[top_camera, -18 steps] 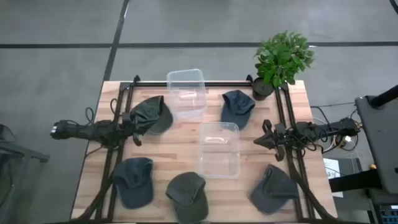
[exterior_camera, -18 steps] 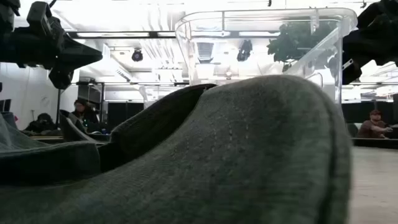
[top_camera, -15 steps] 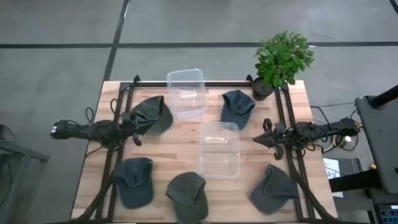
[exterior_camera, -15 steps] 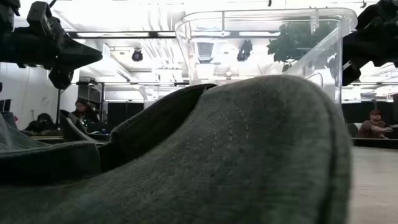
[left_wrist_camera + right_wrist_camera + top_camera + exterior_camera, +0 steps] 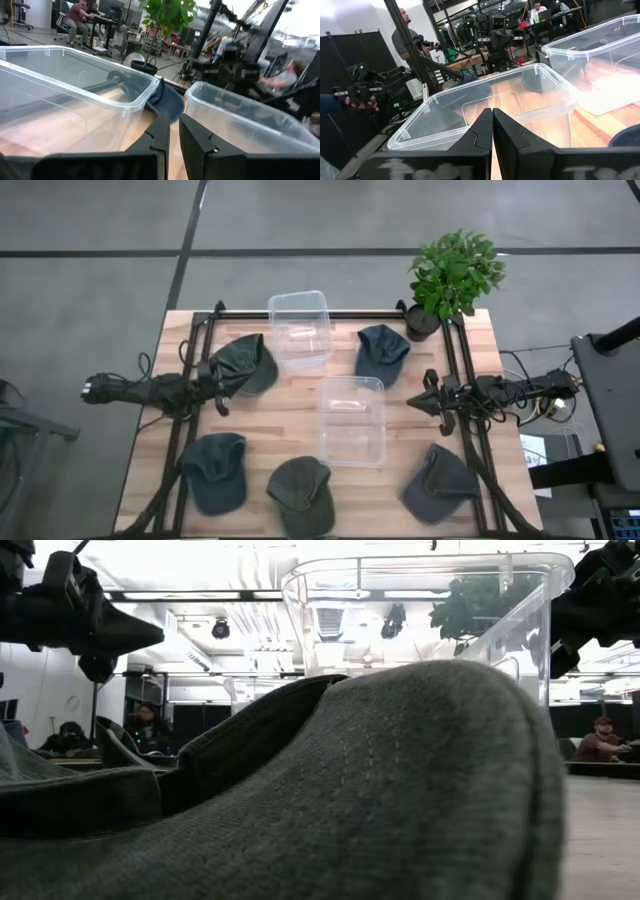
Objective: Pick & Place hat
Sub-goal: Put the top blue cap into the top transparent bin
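- Right gripper (image 5: pixel 432 397) has crept a touch toward the near bin (image 5: pixel 352 421) since the earlier high view; left arm reads the same as before. Hats and bins have not shifted.
- Left gripper (image 5: pixel 216 385) hovers well above the far-left hat (image 5: pixel 243 363). From above, the hat lies on the table below the tips; no cloth is pinched. In the left wrist view the fingers (image 5: pixel 161 132) stand nearly together, a thin gap between, and no cloth shows in that gap.
- Right gripper: fingers pressed together, holding nothing, hovering just beside the near bin's right wall. Right wrist view looks into that bin (image 5: pixel 485 107), which holds no hat.
- Five hats on the bench (image 5: pixel 280 430): far-left one, one by the plant (image 5: pixel 381 352), three along the near edge (image 5: pixel 215 470), (image 5: pixel 302 493), (image 5: pixel 438 483). Far bin (image 5: pixel 300 330) lies just right of the far-left hat; both bins look without hats.
- Step in hand, my reading: no pick under way, both grippers shut and empty above the table.
- Next move calls for opening the left gripper and going down to grip the far-left hat, then a short carry right to the far bin, clearing its rim before release.
- Risk: soft cloth may slip from a shallow pinch, or the brim may catch the rim.
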{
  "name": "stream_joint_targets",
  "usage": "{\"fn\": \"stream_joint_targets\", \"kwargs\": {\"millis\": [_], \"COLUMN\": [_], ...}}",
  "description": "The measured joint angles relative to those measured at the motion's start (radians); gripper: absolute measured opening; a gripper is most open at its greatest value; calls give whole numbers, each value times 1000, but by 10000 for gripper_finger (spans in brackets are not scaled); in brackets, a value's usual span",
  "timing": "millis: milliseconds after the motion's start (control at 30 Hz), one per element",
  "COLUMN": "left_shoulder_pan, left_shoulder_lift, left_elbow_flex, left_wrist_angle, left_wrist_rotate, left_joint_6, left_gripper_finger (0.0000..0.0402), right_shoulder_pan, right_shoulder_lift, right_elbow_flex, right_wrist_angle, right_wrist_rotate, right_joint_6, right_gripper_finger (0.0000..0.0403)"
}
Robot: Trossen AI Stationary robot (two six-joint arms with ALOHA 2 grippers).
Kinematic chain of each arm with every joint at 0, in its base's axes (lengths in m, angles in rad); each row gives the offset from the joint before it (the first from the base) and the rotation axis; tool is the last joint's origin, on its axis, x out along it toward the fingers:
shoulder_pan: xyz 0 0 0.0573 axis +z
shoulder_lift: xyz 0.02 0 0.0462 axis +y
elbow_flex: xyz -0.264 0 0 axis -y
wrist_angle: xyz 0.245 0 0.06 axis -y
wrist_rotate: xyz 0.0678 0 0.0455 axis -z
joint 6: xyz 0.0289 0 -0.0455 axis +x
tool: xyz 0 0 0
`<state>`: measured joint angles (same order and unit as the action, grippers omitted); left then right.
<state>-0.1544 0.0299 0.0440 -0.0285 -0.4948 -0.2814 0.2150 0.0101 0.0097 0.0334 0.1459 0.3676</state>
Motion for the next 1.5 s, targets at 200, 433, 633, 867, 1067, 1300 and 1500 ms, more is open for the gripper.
{"fn": "stream_joint_targets", "kwargs": {"millis": [200,433,633,867,1067,1300,1500], "left_shoulder_pan": [0,0,0,0,0,0,0], "left_shoulder_lift": [0,0,1,1,1,1,1], "left_elbow_flex": [2,2,3,3,3,3,3], "left_wrist_angle": [-13,-9,-9,-9,-9,-9,-9], "left_wrist_rotate": [-1,-1,-1,-1,-1,-1,-1], "left_joint_6": [4,4,5,5,5,5,5], "left_gripper_finger": [35,35,35,35,35,35,35], "right_shoulder_pan": [0,1,0,0,0,0,0], "right_shoulder_lift": [0,31,223,489,603,646,708], "right_elbow_flex": [1,221,534,716,774,749,672], "right_wrist_angle": [1,-391,-924,-1138,-1154,-1159,-1099], "right_wrist_rotate": [15,228,380,347,346,349,370], "right_joint_6": [26,273,704,843,937,1163,1382], "right_gripper_finger": [9,9,9,10,56,150,212]}}
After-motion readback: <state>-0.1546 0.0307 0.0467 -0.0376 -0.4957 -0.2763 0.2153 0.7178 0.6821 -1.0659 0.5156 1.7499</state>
